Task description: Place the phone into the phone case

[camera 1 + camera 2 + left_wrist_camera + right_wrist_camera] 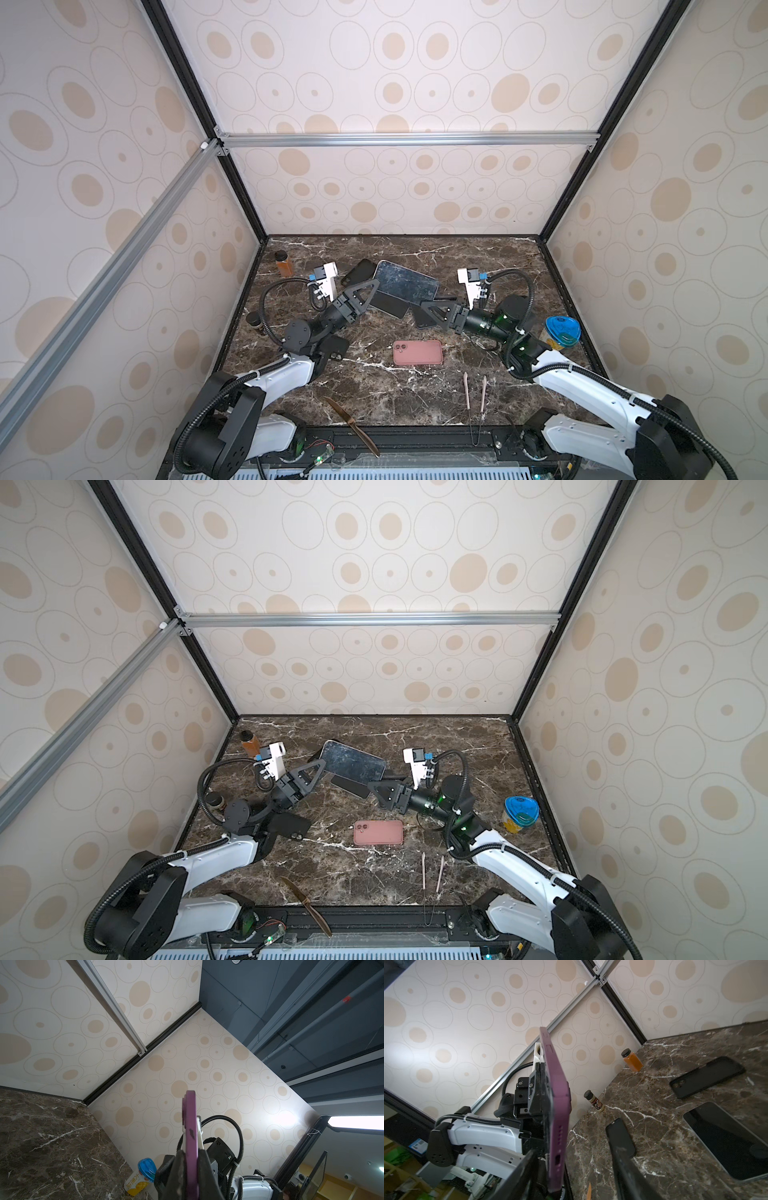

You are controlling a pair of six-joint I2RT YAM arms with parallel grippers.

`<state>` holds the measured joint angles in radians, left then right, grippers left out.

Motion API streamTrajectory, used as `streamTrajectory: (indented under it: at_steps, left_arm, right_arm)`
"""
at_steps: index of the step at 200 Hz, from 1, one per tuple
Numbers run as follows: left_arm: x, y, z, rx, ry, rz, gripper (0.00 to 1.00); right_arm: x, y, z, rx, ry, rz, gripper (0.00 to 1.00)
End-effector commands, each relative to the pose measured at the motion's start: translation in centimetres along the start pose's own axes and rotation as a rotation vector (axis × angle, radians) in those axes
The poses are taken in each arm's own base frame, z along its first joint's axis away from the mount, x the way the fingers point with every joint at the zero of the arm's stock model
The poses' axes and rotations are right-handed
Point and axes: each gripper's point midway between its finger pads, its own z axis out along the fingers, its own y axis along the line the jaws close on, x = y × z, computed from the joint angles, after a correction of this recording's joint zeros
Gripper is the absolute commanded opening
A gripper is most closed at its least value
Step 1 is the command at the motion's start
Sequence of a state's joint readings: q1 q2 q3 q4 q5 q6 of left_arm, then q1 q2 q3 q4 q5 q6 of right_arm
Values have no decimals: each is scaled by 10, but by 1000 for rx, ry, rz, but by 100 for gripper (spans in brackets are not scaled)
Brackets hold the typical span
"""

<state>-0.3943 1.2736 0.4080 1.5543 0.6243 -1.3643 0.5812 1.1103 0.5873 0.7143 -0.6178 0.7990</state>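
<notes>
My left gripper (375, 287) is shut on one end of a purple phone case (556, 1105) and holds it above the marble table (374, 386). In both top views a glossy dark phone face (406, 282) shows on the case's upper side. The left wrist view shows the case edge-on, pinched between the left gripper's (191, 1160) pads. My right gripper (572, 1152) stands open around the case's other end, the one with the port hole, with a gap on one side. A bare black phone (726, 1142) lies flat on the table below.
Two black cases (707, 1079) (620, 1136) lie near the phone. A pink case (417, 352) lies mid-table. An orange bottle (284, 264) and a small dark bottle (253, 320) stand at the left wall. At the right is a blue-lidded cup (561, 332). A knife (352, 426) and tongs (473, 392) lie in front.
</notes>
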Motion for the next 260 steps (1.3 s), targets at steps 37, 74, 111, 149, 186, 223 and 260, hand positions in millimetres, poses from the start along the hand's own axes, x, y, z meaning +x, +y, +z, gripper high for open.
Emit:
streamTrajectory:
  at_steps: [37,74,111,149,186,223,260]
  left_arm:
    - [-15,-33,-3,118,-58,51,0]
    - [-15,-34,-2,127,-61,52,0]
    - [-16,-33,-1,123,-59,55,0]
    - [-13,-32,0,101,-38,78,0]
    - [-8,-21,-2,52,-23,94,0]
    - [-1,-14,-1,39,14,89,36]
    - [6,3,-2,-62,58,109,61]
  right_arm:
    - [-28,31,5,-110,-53,-49,44]
    - [-30,37,5,-141,-53,-45,35]
    - [-30,39,6,-153,-47,-40,27]
    - [-33,38,5,-142,-61,-30,11]
    - [-37,38,3,-111,-69,-21,2]
    - [-40,35,3,-62,-60,10,0]
    - [-41,32,-4,65,-6,11,0]
